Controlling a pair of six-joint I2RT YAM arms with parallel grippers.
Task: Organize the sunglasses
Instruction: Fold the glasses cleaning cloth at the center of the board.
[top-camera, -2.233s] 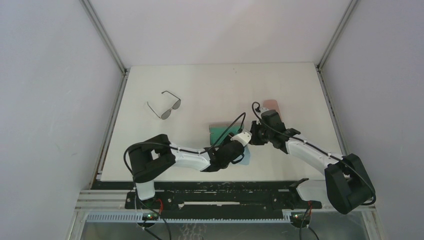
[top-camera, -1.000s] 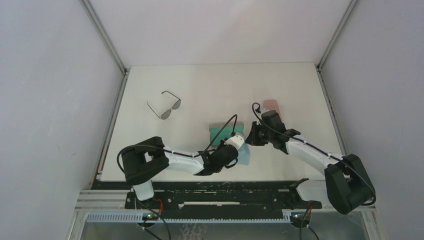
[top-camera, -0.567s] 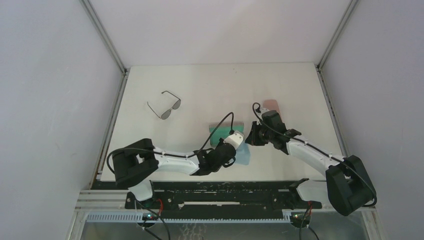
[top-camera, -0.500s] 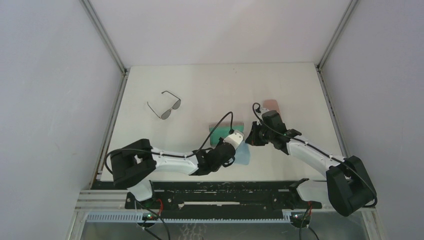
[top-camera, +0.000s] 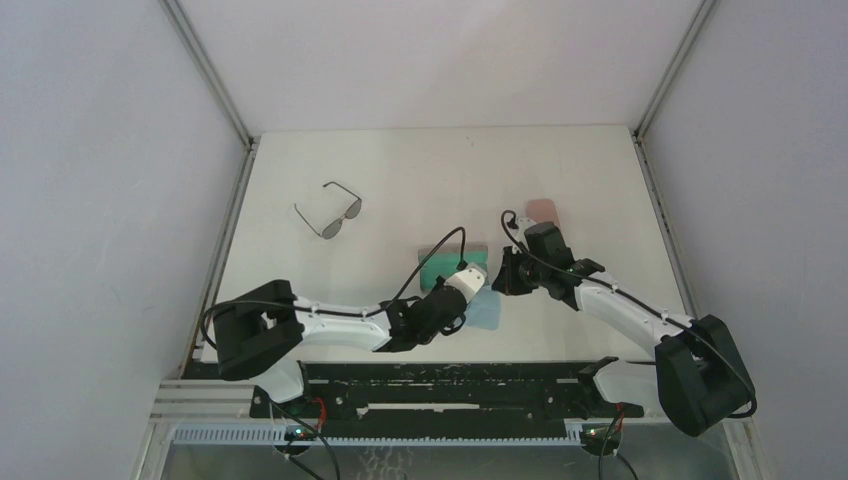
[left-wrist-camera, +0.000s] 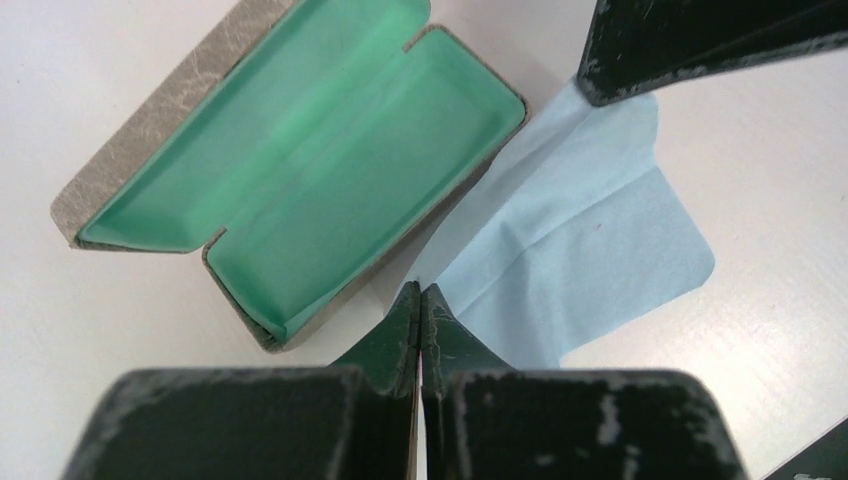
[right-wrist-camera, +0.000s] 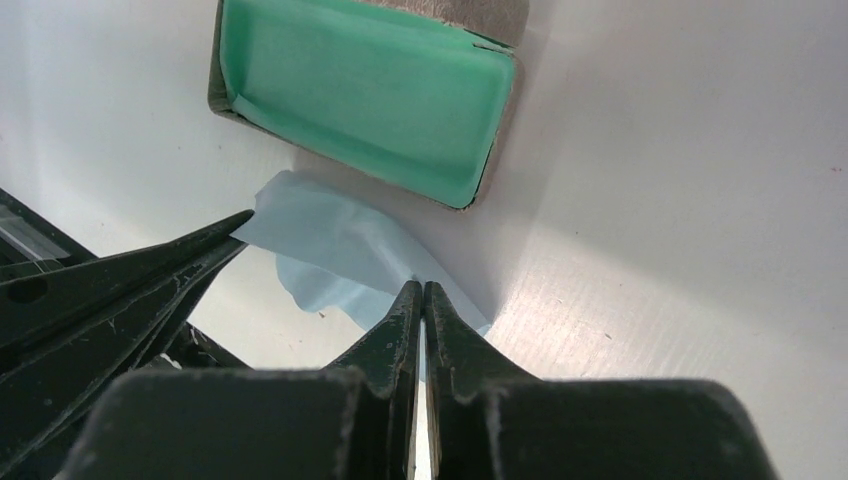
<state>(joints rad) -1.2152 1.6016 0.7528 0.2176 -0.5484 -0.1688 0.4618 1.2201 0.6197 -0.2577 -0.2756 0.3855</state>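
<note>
We judge the task barely begun. At far left, the sunglasses (top-camera: 328, 212) lie on the white counter (top-camera: 420, 170) with temples unfolded, well apart from everything else. They are thin black wire with dark lenses that look squarish from above, and we see only this pair.

Toward the middle, the grey-brown case (left-wrist-camera: 300, 170) lies open and empty. Its shell is mottled and stiff, its lining smooth mint green with rounded corners. Just beside it, the left tool (left-wrist-camera: 420, 300) is pressed together on one edge of the light blue cloth (left-wrist-camera: 590, 230), a thin, soft, creased sheet. The right tool (right-wrist-camera: 421, 295) is likewise pinched on another part of the cloth's edge. Beyond the right arm, a pink case (top-camera: 541, 207) shows only partly.

What is left, in our view: deal with the cloth, then fold and case the glasses.
</note>
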